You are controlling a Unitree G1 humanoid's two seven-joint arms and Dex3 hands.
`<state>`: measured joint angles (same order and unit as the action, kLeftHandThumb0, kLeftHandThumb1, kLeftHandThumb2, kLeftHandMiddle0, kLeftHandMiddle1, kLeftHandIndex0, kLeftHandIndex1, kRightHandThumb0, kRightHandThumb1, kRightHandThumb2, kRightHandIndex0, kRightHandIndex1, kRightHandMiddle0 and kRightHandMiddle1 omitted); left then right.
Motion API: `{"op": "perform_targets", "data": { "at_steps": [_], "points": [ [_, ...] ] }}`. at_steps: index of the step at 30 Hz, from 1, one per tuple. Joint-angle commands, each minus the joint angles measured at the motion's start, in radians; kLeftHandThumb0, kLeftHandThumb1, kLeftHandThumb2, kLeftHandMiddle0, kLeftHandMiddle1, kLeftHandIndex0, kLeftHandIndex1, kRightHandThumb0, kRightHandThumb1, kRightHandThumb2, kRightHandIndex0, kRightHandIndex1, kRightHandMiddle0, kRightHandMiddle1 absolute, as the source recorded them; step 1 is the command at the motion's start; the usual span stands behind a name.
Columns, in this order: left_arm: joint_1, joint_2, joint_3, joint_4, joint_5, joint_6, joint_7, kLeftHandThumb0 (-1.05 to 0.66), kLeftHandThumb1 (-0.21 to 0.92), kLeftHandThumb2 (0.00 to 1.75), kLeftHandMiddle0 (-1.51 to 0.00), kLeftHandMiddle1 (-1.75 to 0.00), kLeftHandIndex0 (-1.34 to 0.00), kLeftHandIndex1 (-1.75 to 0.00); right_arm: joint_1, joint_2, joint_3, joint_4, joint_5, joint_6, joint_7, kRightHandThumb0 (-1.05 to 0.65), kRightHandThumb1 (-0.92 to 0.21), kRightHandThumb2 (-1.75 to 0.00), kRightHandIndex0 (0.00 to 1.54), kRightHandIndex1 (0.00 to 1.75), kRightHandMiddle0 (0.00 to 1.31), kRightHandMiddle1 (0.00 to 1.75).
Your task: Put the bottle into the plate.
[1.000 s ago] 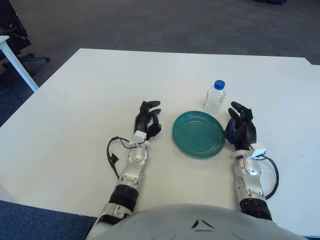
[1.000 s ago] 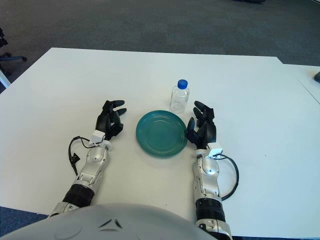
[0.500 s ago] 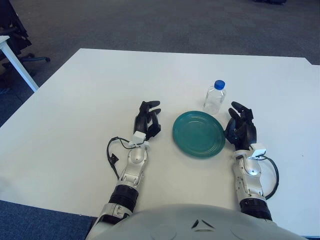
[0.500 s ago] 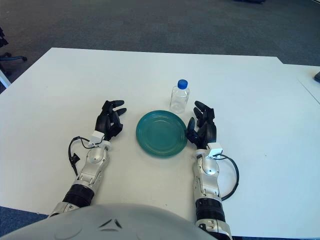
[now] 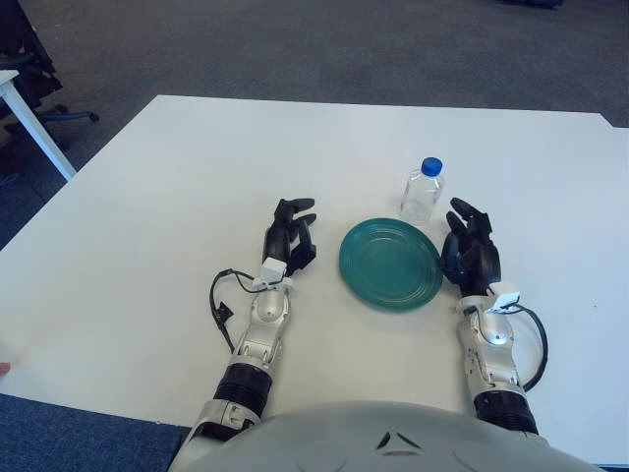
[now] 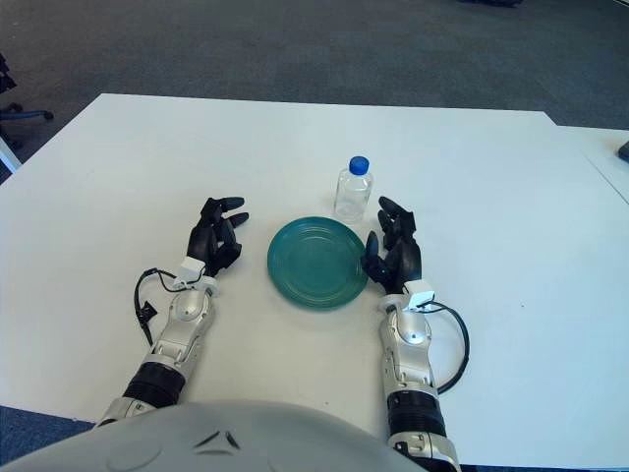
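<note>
The right hand [image 5: 470,258], fingers close together and holding nothing, had crept slightly forward along the right edge of the green plate [image 5: 390,264], likely starting its reach; the left hand [image 5: 290,237] lay left of the plate, fingers loosely extended and empty. The bottle [image 5: 423,192] stood upright just behind the plate's far right rim, untouched; whether any fingertip touched the plate was unclear.

White table [image 5: 177,187], grey carpet [image 5: 324,44]
</note>
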<state>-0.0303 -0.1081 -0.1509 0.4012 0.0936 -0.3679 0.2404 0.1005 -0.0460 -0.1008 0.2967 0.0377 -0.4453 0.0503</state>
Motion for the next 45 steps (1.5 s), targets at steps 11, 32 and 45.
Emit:
{"op": "perform_targets", "data": {
  "at_steps": [11,32,45],
  "points": [
    [0.044,-0.027,0.004,0.024,0.034,0.066,0.031,-0.61,0.92,0.96,-0.54,-0.7,-0.28,-1.07,-0.052,-0.156,0.014,0.235,-0.09,-0.021,0.055,-1.03,-0.92,-0.77,0.0,0.0,0.0,0.0],
    [0.047,-0.034,-0.006,0.046,0.039,0.019,0.016,-0.6,0.92,0.96,-0.55,-0.71,-0.29,-1.08,-0.108,-0.237,0.104,0.364,-0.217,-0.159,-0.006,-1.05,-0.92,-0.89,0.0,0.0,0.0,0.0],
    [0.045,-0.027,-0.013,0.047,0.038,0.02,0.006,-0.61,0.92,0.94,-0.56,-0.7,-0.29,-1.08,-0.134,-0.265,0.119,0.401,-0.222,-0.19,-0.022,-1.05,-0.92,-0.91,0.0,0.0,0.0,0.0]
  ]
}}
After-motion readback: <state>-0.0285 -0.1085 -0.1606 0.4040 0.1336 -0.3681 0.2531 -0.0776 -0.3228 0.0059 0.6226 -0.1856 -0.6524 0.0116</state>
